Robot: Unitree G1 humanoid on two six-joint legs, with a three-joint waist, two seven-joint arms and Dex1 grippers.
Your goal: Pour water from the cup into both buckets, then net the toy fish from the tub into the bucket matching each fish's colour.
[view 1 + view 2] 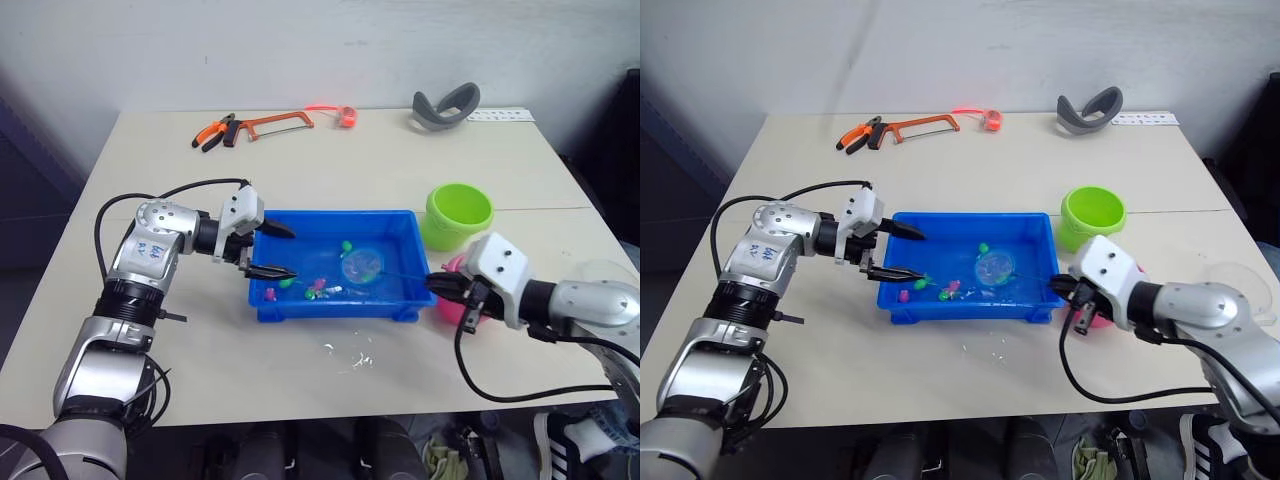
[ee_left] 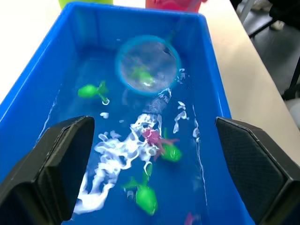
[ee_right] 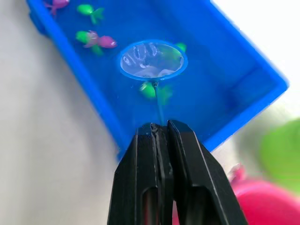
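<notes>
The blue tub (image 1: pixel 330 305) sits mid-table with water in it. Several toy fish float there, among them a green one (image 2: pixel 91 90) and a pink one (image 2: pixel 152 137). My left gripper (image 1: pixel 292 252) hangs open over the tub's left end, holding nothing. At the tub's right end my right gripper (image 3: pixel 161 126) is shut on the net's thin handle. The net's hoop (image 1: pixel 362 265) is in the water, a green fish (image 3: pixel 149 89) at its rim. The green bucket (image 1: pixel 459 213) stands behind the tub's right corner. The pink bucket (image 1: pixel 452 305) is mostly hidden by my right arm. The clear cup (image 1: pixel 1240 280) stands far right.
At the table's far side lie a hacksaw (image 1: pixel 275 124), orange pliers (image 1: pixel 214 133) and a grey curved band (image 1: pixel 446 106). Spilled water (image 1: pixel 350 355) glistens on the table in front of the tub. The table's right edge is close to my right arm.
</notes>
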